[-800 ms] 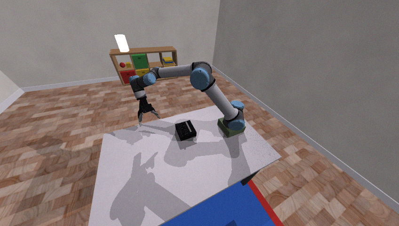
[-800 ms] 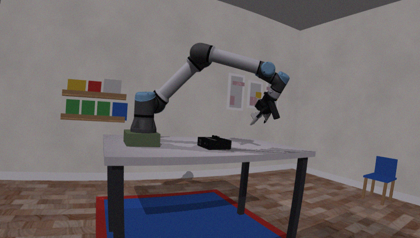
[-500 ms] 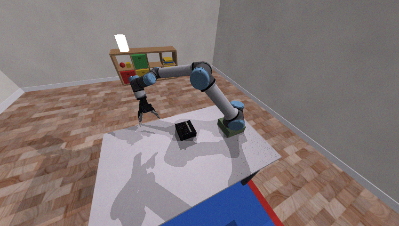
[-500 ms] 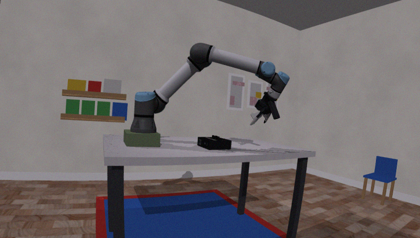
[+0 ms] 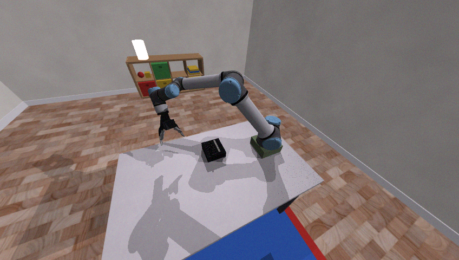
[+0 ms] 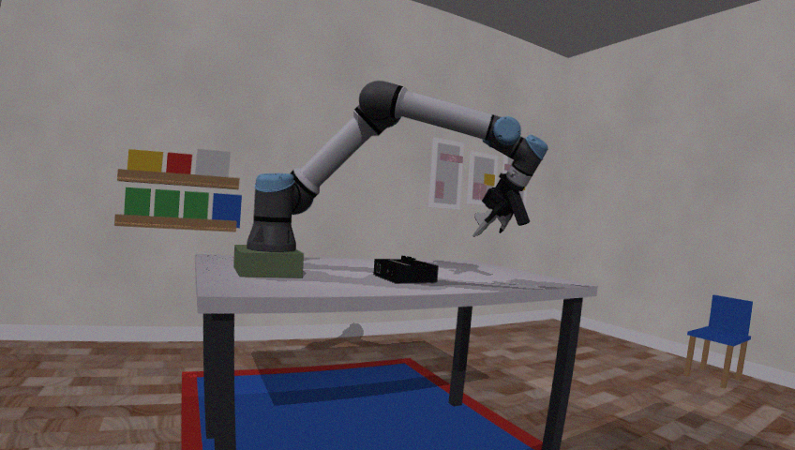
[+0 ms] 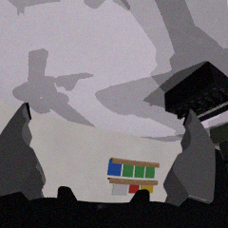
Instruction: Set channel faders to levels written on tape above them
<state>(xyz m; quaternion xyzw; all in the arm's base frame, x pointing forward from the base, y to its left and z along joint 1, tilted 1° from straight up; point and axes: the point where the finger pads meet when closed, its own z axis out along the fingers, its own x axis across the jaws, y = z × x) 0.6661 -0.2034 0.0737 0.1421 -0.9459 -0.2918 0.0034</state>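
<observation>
The lighting desk [image 5: 213,149] is a small black box lying on the white table, not far from the arm's base. It also shows in the exterior view [image 6: 405,269] and at the right edge of the wrist view [image 7: 199,92]. Its faders and tape are too small to read. My gripper [image 5: 170,133] hangs in the air well above the table, off to the side of the desk near the table's far edge. It shows in the exterior view [image 6: 493,222] too. The fingers are spread wide with nothing between them.
The arm's green base block [image 5: 266,146] stands on the table beside the desk. A wooden shelf [image 5: 164,74] with coloured boxes stands by the far wall. A blue mat [image 6: 345,407] lies under the table, and a blue chair [image 6: 720,337] stands at the right.
</observation>
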